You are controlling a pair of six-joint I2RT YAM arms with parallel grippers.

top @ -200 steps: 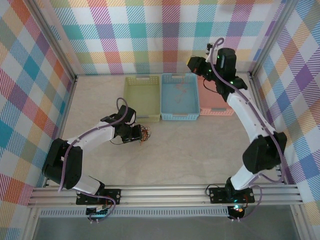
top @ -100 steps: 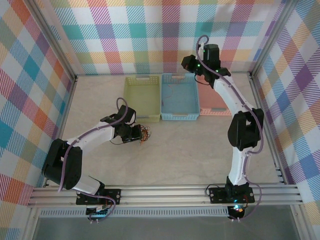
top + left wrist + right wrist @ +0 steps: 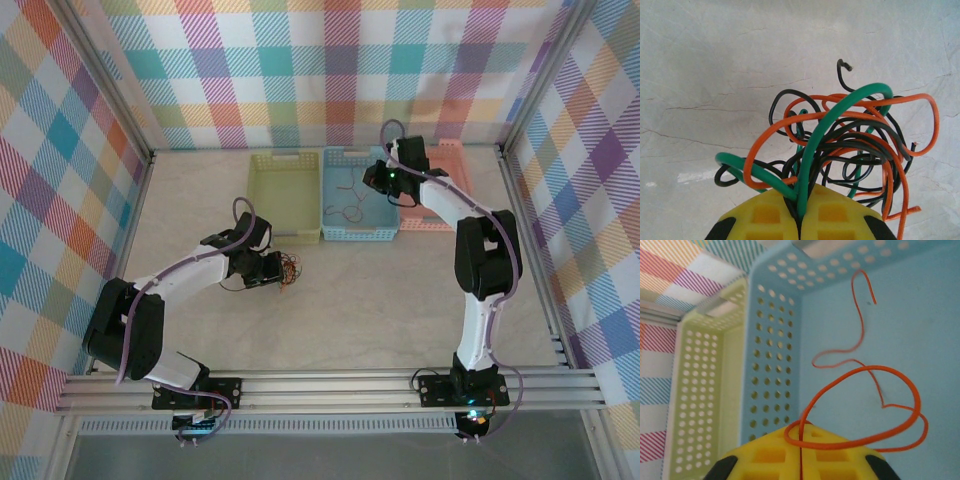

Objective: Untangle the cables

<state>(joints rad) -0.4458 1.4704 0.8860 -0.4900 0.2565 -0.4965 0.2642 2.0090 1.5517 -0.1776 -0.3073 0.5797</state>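
Orange wire is what has moved. From above, my right gripper has swung in from the coral basket side within the last second and dropped over the blue basket. Thin reddish strands now lie under and beside its jaws. My left gripper has not shifted. The tangle sits at its fingertips on the table, just short of the yellow-green basket. I judge that one strand is out of the knot and about to be released into its basket, while the rest waits.

Left wrist: my left gripper is pinched shut on a green cable, which rises from the seam and arches over the tangle directly ahead of the jaws. Orange, black and green loops cross thickly there, detail that the overhead view reduces to a smudge.

Right wrist: my right gripper is closed on an orange cable. A thin line of it runs down the seam, and its loop springs out ahead and to the right. Beyond the loop a thinner-looking orange strand lies on the floor of the blue basket; I cannot tell whether it is the same wire. The yellow-green basket is to the left of the jaws.
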